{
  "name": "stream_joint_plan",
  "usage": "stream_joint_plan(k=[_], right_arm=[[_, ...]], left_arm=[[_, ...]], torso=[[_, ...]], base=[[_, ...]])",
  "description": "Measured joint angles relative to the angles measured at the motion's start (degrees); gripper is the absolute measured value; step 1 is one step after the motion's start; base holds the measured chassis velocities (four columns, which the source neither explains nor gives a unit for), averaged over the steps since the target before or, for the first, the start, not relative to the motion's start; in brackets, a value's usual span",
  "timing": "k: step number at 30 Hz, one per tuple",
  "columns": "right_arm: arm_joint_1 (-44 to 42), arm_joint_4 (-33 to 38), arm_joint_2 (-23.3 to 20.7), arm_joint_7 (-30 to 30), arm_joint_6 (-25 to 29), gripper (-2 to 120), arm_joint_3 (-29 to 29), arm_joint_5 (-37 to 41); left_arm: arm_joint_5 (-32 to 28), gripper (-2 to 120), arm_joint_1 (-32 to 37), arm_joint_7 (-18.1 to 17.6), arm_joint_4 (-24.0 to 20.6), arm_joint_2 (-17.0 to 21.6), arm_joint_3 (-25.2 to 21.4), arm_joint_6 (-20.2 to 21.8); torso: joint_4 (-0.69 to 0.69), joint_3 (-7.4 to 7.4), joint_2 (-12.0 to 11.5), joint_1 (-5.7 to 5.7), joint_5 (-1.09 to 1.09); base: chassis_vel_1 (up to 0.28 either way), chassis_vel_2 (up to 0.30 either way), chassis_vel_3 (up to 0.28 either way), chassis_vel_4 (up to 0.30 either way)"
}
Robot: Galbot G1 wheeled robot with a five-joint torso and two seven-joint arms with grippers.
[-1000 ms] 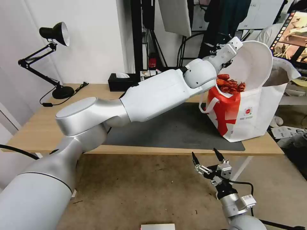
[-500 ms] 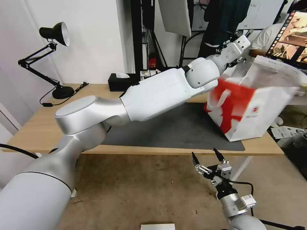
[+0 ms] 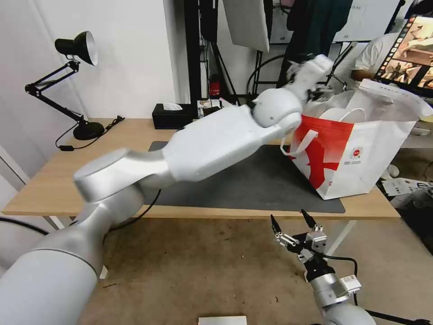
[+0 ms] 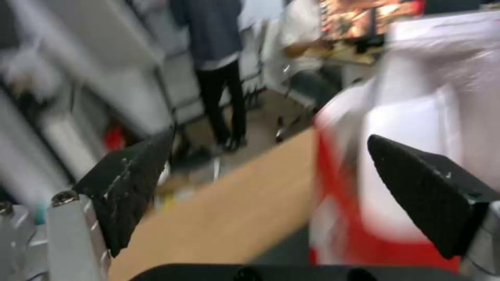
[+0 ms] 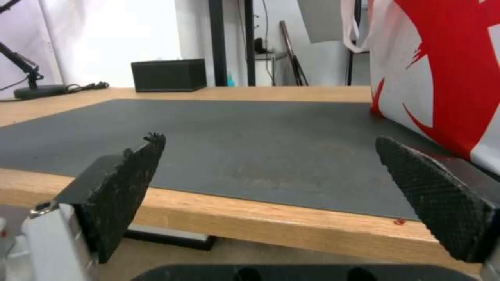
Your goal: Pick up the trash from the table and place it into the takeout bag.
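Head view: left gripper (image 3: 311,72) hangs over the bag (image 3: 361,153) at the table's (image 3: 45,180) right end, jaws wide, empty; right gripper (image 3: 293,223) waits below the front edge, likewise.

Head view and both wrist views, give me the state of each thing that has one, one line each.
Left gripper: open, empty, raised beside the bag's mouth.
Right gripper: open, empty, below the table's front edge.
Large white and red takeout bag: upright, mouth open, on the mat's right end.
Dark grey rectangular mat: flat on the light-wood table.
Black desk lamp: unlit.
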Motion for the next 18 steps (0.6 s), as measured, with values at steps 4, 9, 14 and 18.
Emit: stream_joint_plan(k=[4, 9, 14, 18], right_arm=[[0.0, 0.0, 0.0, 0.0, 0.0, 100, 0.0, 0.0], [0.0, 0.0, 0.0, 0.0, 0.0, 100, 0.0, 0.0], [0.0, 0.0, 0.0, 0.0, 0.0, 100, 0.0, 0.0], [0.0, 0.0, 0.0, 0.0, 0.0, 100, 0.0, 0.0]], left_arm=[[-9.1, 100, 7.9, -7.1, -10.6, 10.2, -6.7, 3.1], [-13.0, 100, 18.3, -9.0, -20.0, 19.7, -14.4, 3.5], [-11.8, 100, 38.2, -7.9, -32.5, 31.8, -28.8, -0.4], [-1.6, 100, 56.8, -4.0, -39.1, 36.2, -40.4, -4.8]], torso=[[0.02, 0.00, 0.0, 0.00, -0.03], [0.03, 0.01, 0.0, 0.00, -0.05], [0.03, 0.00, 0.0, 0.00, -0.03], [0.03, -0.01, 0.0, -0.01, -0.04]], base=[[0.000, 0.000, 0.000, 0.000], [0.000, 0.000, 0.000, 0.000], [0.000, 0.000, 0.000, 0.000], [0.000, 0.000, 0.000, 0.000]])
